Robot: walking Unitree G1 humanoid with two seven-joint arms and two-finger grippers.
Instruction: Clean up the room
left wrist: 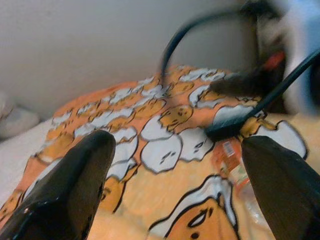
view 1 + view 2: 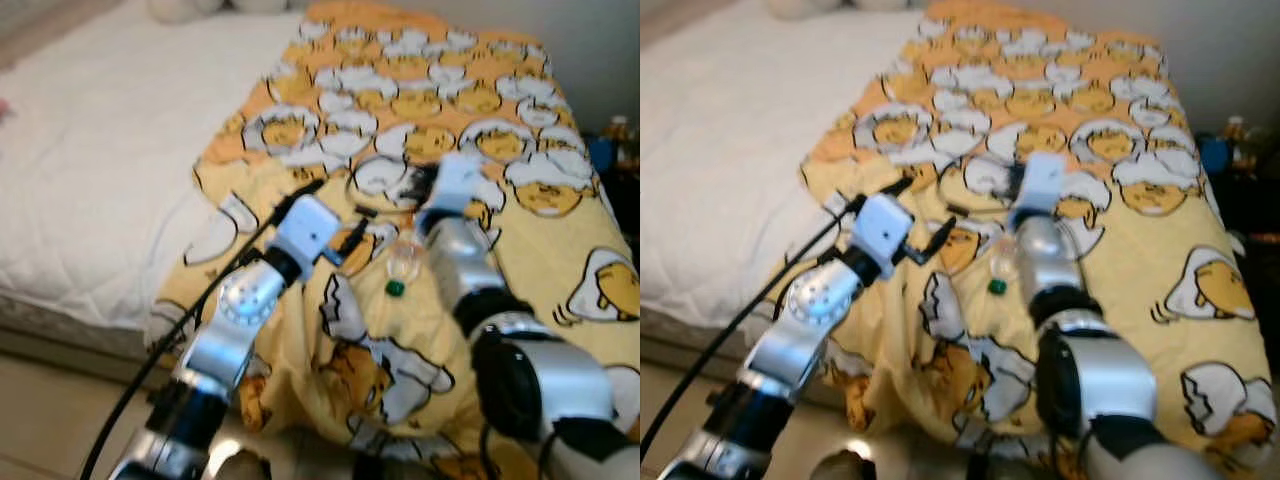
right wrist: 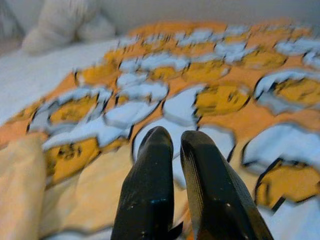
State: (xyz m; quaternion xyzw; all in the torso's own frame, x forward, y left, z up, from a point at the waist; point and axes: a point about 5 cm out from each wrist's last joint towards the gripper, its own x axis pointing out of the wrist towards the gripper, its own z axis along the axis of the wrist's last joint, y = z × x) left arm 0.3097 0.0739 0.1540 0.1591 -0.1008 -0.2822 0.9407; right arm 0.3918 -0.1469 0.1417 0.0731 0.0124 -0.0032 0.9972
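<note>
A clear plastic bottle (image 2: 402,260) with a green cap (image 2: 395,288) lies on the yellow egg-print blanket (image 2: 540,270) that covers the bed. My left gripper (image 2: 338,212) hovers just to the left of the bottle, open, with its fingers (image 1: 82,172) spread wide. The bottle (image 1: 239,176) lies close to one of them in the left wrist view. My right gripper (image 2: 418,186) is above the blanket just beyond the bottle. Its two black fingers (image 3: 150,170) are shut together on a thin black cable.
The bare white mattress (image 2: 90,150) takes up the left side of the bed, with pale pillows (image 3: 60,25) at its head. A dark stand with small items (image 2: 615,145) is at the far right. Tiled floor (image 2: 40,420) shows at the lower left.
</note>
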